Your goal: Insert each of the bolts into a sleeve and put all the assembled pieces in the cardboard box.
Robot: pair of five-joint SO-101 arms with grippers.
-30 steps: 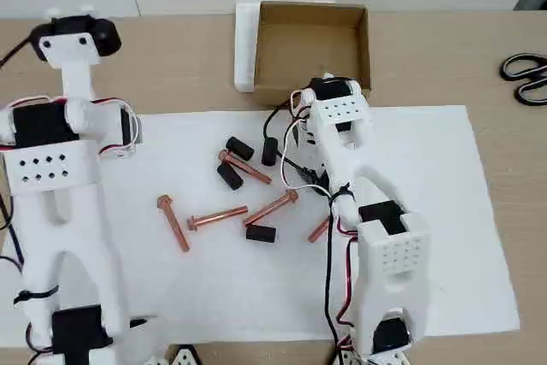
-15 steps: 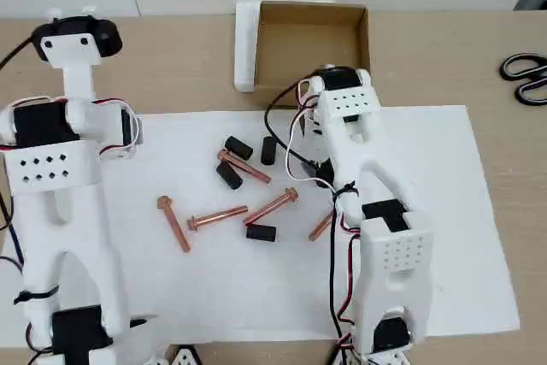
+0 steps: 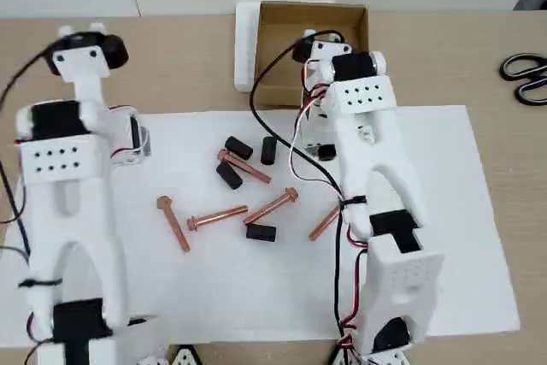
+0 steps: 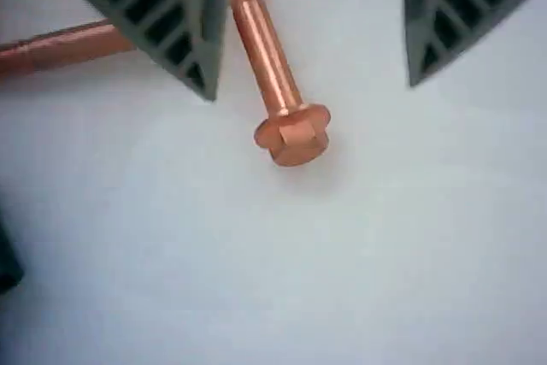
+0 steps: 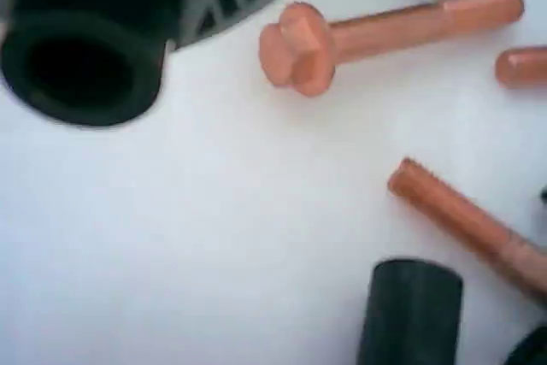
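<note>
Several copper bolts lie on the white paper, among them one (image 3: 173, 225) at the left and one (image 3: 272, 207) in the middle. Black sleeves (image 3: 229, 175) (image 3: 261, 232) lie among them. My right gripper (image 3: 323, 152) hangs over the paper in front of the cardboard box (image 3: 278, 49), shut on a black sleeve (image 5: 81, 66). Beneath it I see a bolt (image 5: 385, 27) and a loose sleeve (image 5: 410, 314). My left gripper (image 4: 309, 85) is open, with a bolt's (image 4: 292, 136) shank and flanged head showing between its fingers (image 4: 162, 14). How high it hangs above that bolt is unclear.
A white block (image 3: 245, 49) stands against the box's left wall. Scissors (image 3: 526, 74) lie at the far right on the wooden table. The white paper (image 3: 427, 177) has bare room to the right of the right arm.
My right arm has risen and swung toward the box, carrying the black sleeve off the paper. The left arm has shifted slightly to the right.
</note>
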